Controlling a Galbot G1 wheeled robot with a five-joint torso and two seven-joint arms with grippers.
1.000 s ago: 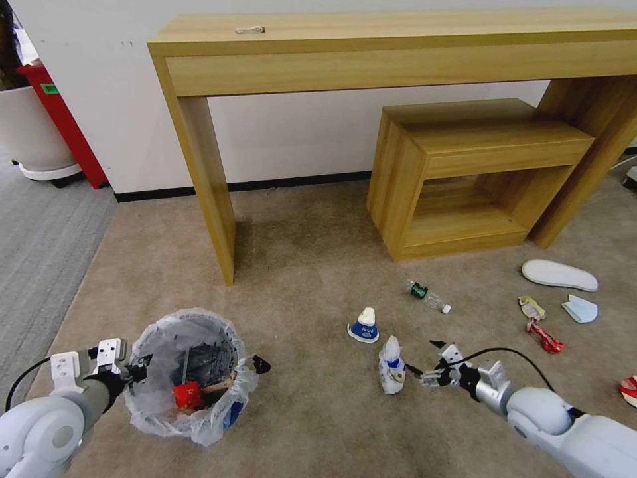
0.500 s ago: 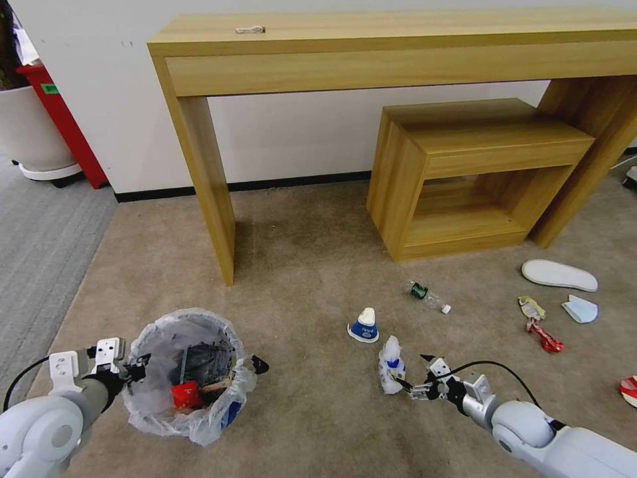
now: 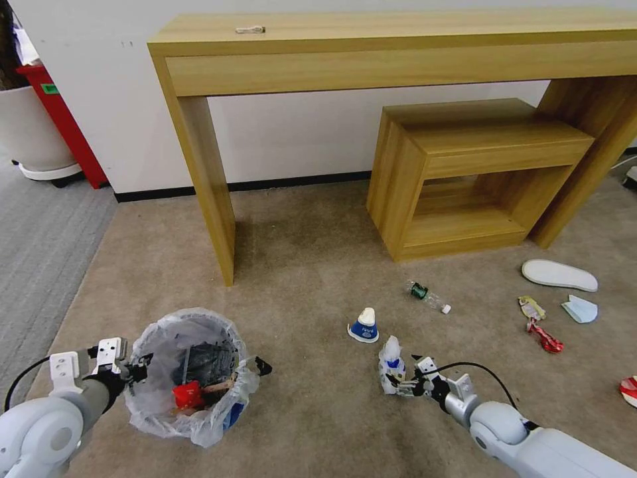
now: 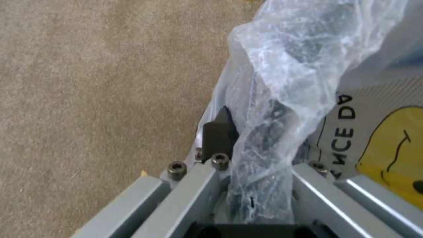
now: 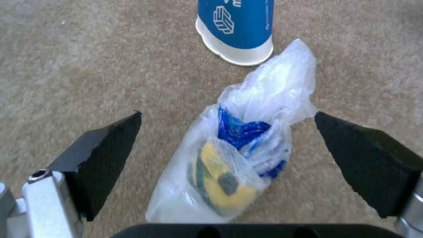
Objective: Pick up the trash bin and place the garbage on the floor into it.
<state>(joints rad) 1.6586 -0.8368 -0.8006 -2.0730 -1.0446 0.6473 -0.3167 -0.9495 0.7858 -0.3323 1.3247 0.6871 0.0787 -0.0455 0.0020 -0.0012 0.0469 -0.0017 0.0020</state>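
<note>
Bin (image 3: 188,375) sat on the carpet (image 3: 312,252) at our lower left, clear liner (image 3: 199,425) spilling over the rim. Left gripper (image 3: 136,370) was at its near-left rim; wrist view showed its fingers (image 4: 219,135) pinched on the liner and rim wall, so we held the bin. No change there over the last second.

What changed: the right gripper (image 3: 403,383) moved in toward the small plastic bag (image 3: 390,364), from well right of it to right at its side. In the right wrist view the pads (image 5: 101,158) were spread wide with the bag (image 5: 238,155) sitting between them, not yet touched. Judgement: approach about done, closing on the bag is the step in hand. The film is thin and slippery, so a bite on a loose fold could slip.

Contents: bin already held a red piece (image 3: 188,396) and dark scraps, with plenty of room. Bag held something blue and something yellow.

Further out on the carpet: cup (image 3: 363,325) just beyond the bag, bottle (image 3: 428,297), wrappers (image 3: 539,325), mask (image 3: 580,309), slipper (image 3: 559,275), a red-white piece (image 3: 629,388) at the right edge. All well apart from the bin, so most of the job remained.
</note>
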